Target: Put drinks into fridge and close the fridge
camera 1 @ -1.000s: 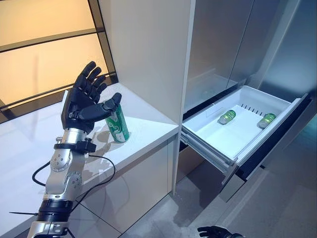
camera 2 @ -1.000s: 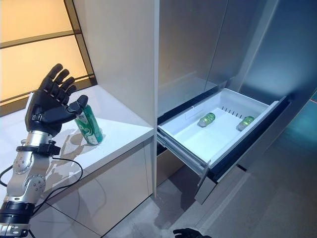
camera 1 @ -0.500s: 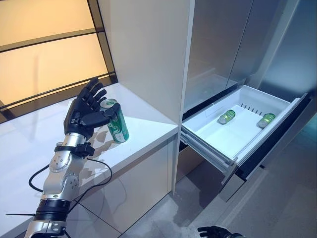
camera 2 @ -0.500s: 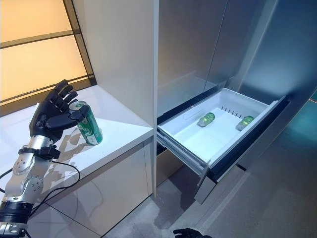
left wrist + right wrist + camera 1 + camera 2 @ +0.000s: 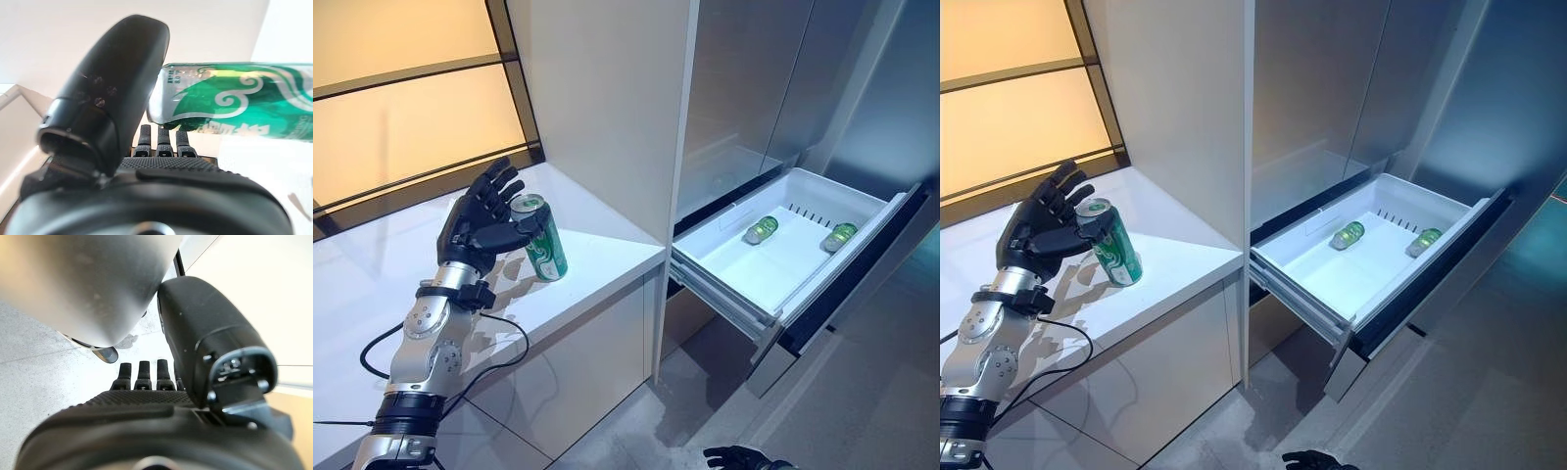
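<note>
Now the left hand (image 5: 481, 223), fingers spread, thumb touching, flanks a green can (image 5: 541, 252) on the worktop (image 5: 597, 257).

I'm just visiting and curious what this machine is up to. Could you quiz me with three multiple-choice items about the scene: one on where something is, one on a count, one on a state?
1. Where does the upright green can stand?
A. on the white counter
B. on the floor
C. in the drawer

2. How many cans lie in the drawer?
A. none
B. two
C. five

3. How is the fridge drawer?
A. shut
B. taken out and on the floor
C. pulled open

Answers:
1. A: the green can stands on the white counter, with the left hand right beside it, thumb at its top and fingers spread.
2. B: one can and another can lie on their sides in the drawer.
3. C: the fridge drawer juts out from the fridge with its inside in view.
</note>
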Controlling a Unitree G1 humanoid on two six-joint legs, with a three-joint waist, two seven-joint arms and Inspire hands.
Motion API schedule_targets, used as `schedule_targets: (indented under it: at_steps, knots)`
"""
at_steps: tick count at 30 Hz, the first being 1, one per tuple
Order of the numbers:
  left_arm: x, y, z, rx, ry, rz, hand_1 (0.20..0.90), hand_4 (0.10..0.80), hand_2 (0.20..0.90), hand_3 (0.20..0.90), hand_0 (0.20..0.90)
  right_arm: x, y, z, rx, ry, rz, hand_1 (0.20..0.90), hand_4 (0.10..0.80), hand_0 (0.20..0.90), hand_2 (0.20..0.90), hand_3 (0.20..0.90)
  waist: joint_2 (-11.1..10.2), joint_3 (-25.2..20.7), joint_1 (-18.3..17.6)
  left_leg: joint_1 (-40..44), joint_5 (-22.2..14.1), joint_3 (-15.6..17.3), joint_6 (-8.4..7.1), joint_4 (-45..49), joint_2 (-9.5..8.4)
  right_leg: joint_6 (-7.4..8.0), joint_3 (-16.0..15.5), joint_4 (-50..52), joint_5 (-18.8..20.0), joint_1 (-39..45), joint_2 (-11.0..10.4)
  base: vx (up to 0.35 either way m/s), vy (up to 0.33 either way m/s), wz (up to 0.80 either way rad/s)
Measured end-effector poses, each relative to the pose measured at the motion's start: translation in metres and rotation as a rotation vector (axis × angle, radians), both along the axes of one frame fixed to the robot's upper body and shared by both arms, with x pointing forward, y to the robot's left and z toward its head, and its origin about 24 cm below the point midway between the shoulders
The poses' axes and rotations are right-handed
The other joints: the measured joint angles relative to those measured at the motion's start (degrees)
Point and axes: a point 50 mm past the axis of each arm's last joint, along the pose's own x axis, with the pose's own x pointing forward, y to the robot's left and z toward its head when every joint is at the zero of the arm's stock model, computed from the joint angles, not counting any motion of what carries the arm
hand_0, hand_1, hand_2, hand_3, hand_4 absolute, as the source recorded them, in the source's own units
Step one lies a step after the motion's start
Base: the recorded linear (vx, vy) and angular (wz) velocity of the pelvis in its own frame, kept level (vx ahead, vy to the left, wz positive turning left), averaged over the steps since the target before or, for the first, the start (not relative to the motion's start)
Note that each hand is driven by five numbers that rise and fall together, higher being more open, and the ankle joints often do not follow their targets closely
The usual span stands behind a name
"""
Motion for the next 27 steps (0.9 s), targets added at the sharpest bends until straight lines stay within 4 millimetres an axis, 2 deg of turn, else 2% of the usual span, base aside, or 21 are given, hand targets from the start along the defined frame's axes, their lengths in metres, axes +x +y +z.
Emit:
schedule_targets:
  at_steps: [10,27]
  knots:
    - [0.001,0.0,-0.004,0.006,0.031,-0.026,0.9,0.8,0.9,0.9,0.9,0.0,0.0,0.0,0.001,-0.001,-0.004,0.9,0.8,0.9,0.9,0.9,0.09,0.09,-1.41,0.08,0.0,0.42,0.0,0.0,0.01,0.0,0.2,0.0,0.0,-0.03,0.01,0.0,0.0,0.0]
    - [0.001,0.005,-0.011,0.017,0.072,-0.003,0.9,0.8,0.9,0.9,0.9,-0.001,-0.002,0.0,0.002,-0.002,-0.022,0.9,0.8,0.9,0.9,0.9,0.13,0.12,-1.73,0.17,-0.03,0.82,0.04,0.0,0.02,-0.04,0.89,0.01,0.05,-0.22,0.05,0.003,0.002,-0.01]
